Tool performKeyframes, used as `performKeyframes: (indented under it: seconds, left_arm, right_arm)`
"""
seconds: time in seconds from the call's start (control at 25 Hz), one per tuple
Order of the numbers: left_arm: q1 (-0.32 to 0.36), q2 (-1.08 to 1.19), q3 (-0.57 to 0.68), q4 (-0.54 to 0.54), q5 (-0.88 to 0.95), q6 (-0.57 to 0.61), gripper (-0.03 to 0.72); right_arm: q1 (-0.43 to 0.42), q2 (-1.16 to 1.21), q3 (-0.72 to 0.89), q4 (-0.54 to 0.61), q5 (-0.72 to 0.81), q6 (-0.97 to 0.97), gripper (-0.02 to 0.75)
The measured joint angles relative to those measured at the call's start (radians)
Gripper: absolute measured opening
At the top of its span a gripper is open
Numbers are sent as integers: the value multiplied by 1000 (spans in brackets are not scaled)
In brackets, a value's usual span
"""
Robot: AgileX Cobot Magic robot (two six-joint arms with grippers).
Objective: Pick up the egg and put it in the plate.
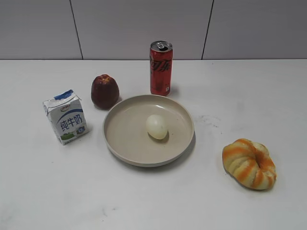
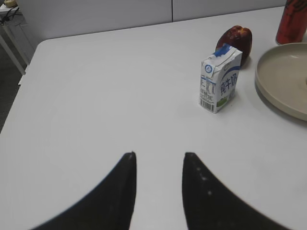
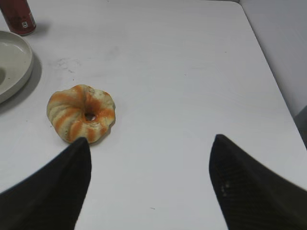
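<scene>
The pale cream egg (image 1: 157, 126) lies inside the large beige plate (image 1: 124, 139), near its middle, in the exterior view. Part of the plate also shows at the right edge of the left wrist view (image 2: 283, 76) and at the left edge of the right wrist view (image 3: 17, 62); the egg is out of view in both. My left gripper (image 2: 159, 154) is open and empty over bare table, well left of the plate. My right gripper (image 3: 151, 139) is wide open and empty, near the bread ring. Neither gripper shows in the exterior view.
A milk carton (image 1: 65, 117) stands left of the plate, with a dark red apple (image 1: 104, 91) behind it. A red soda can (image 1: 160, 68) stands behind the plate. An orange-striped bread ring (image 1: 249, 163) lies at the right front. The table's right edge (image 3: 283, 96) is close.
</scene>
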Motion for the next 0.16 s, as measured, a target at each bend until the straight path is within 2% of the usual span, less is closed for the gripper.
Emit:
performKeyframes:
  seconds: [0.16]
  left_arm:
    - [0,0,0,0,0,0,239]
  right_arm:
    - [-2,0,0,2,0,0,594]
